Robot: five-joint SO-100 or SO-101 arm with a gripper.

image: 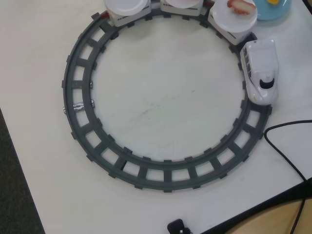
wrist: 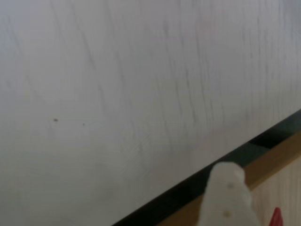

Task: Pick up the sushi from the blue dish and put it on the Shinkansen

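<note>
White table (image: 161,102) carries grey ring track (image: 78,122). Shinkansen (image: 261,70) sits on track's right side in overhead view, nose down; plate cars (image: 234,17) trail behind along track's top. Blue dish (image: 275,10) just outside track, top right, holding yellow sushi (image: 273,2). Gripper (wrist: 225,197): one white finger visible over table edge in wrist view; jaw state unclear.

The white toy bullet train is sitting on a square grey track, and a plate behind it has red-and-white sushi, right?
Almost. The overhead view shows the grey plastic track is round, a ring. The white toy bullet train sits on it, and the round white plate behind carries red-and-white sushi.
</note>
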